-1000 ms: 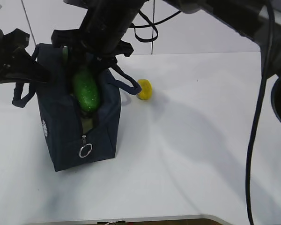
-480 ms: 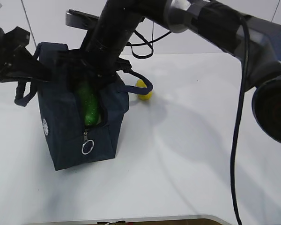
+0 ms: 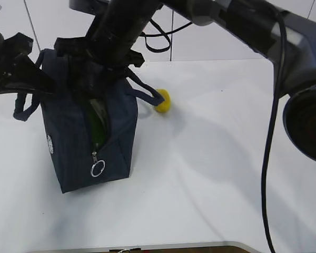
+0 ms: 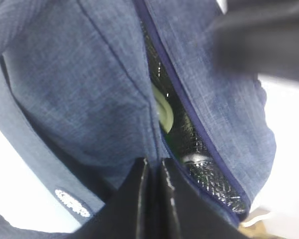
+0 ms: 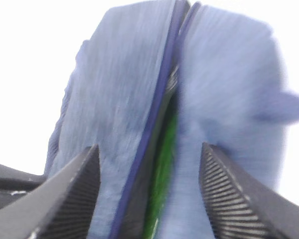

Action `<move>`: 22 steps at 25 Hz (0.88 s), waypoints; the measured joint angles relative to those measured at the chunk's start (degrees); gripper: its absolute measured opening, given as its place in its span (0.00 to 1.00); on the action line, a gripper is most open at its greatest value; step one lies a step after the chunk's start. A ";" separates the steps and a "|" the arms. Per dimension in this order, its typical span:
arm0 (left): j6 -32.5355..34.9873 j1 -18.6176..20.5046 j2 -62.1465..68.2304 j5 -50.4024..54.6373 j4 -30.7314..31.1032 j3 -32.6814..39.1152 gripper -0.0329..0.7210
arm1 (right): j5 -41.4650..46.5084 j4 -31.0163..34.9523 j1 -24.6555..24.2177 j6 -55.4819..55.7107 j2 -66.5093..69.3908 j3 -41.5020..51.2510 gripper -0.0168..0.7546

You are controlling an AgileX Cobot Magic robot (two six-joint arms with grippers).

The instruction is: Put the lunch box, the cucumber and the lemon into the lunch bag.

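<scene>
The navy lunch bag (image 3: 73,132) stands at the left of the table with its top zipper open. Deep in the opening lies the dark green cucumber (image 3: 96,128), seen as a green streak (image 5: 162,184) in the right wrist view. A pale green edge of the lunch box (image 4: 163,113) shows inside the bag. My right gripper (image 3: 97,66) hangs over the bag's top, open (image 5: 149,146), touching nothing. At the bag's left end my left gripper (image 3: 42,81) is shut on a fold of bag fabric (image 4: 152,167). The yellow lemon (image 3: 163,100) lies on the table just behind the bag's right handle.
The white table (image 3: 210,174) stretches bare to the right and front of the bag. The right arm (image 3: 242,21) crosses overhead from the upper right, a black cable (image 3: 268,158) hanging from it. The table's front edge (image 3: 147,245) runs along the bottom.
The cucumber has slid down from sticking out of the bag to lying deep inside it. My right gripper has opened wider and let it go. The left gripper has kept its hold.
</scene>
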 joint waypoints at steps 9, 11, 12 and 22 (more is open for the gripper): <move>0.10 0.00 -0.13 0.00 4.28 0.00 0.04 | 0.21 -6.29 -0.23 -0.11 -1.51 -6.56 0.67; 0.10 0.00 -0.13 0.00 4.80 0.00 0.04 | 0.24 -11.91 -0.27 0.00 -2.73 -6.69 0.67; 0.10 0.00 -0.22 0.00 5.07 0.00 0.04 | 0.24 -15.08 -0.37 0.41 -3.38 -6.73 0.67; 0.10 0.00 -0.22 0.00 8.42 0.00 0.04 | 0.34 -31.79 -3.34 6.36 -4.02 -4.47 0.67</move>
